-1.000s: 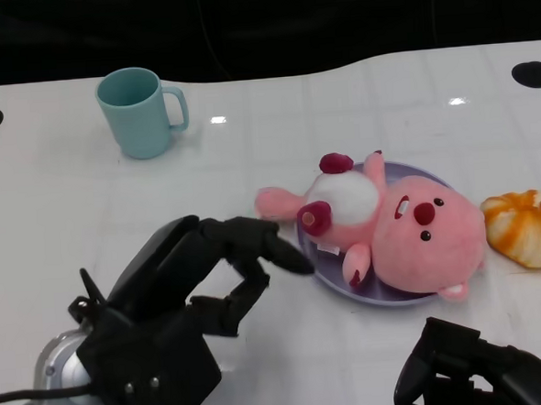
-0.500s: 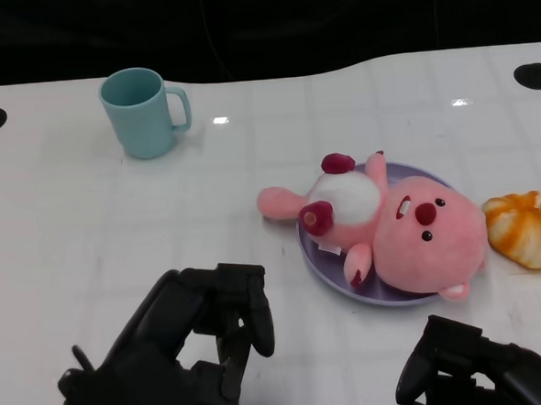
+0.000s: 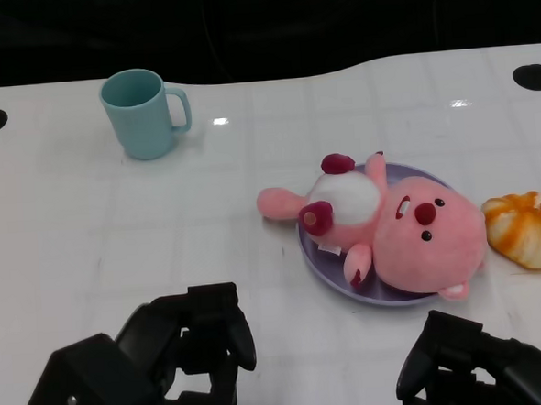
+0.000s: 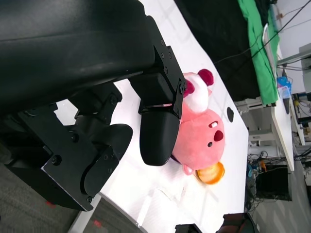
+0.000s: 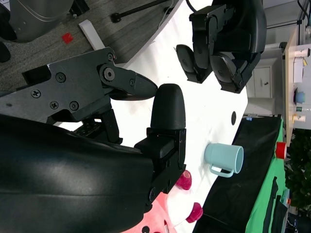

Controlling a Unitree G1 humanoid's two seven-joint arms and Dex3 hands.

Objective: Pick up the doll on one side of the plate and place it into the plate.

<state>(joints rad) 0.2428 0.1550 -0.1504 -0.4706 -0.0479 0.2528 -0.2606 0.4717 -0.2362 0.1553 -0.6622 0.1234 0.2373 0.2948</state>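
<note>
Head view shows the pink doll [image 3: 391, 227] lying across the purple plate [image 3: 339, 274] on the white desk [image 3: 88, 223] — the left hand [image 3: 170, 360] at 7 o'clock and the right hand [image 3: 474, 374] at 5 o'clock both curled in, grasping nothing.

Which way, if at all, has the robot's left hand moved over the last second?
Yes. The left hand has drawn back toward the robot, away from the plate and the doll, which lie where they were.

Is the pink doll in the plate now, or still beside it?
In. The pink doll lies on its back across the purple plate, one limb overhanging the rim toward the mug side; neither robot hand touches it.
</note>
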